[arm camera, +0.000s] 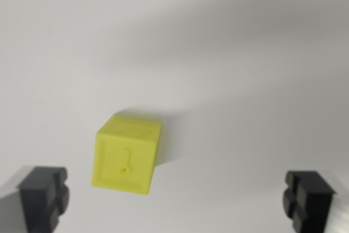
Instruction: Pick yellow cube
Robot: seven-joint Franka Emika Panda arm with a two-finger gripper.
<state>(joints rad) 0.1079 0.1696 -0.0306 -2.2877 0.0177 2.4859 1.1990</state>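
Note:
A yellow cube (127, 154) rests on a plain white surface, slightly left of the middle of the wrist view, with a small mark and hole on its near face. My gripper (176, 197) is open, its two black fingertips (43, 196) at the bottom corners of the view. The cube lies between the fingers' line and a little beyond it, closer to the finger on the wrist view's left. Nothing is held between the fingers.
The white surface (245, 53) fills the whole view, crossed by a soft grey shadow band at the upper right. No other objects show.

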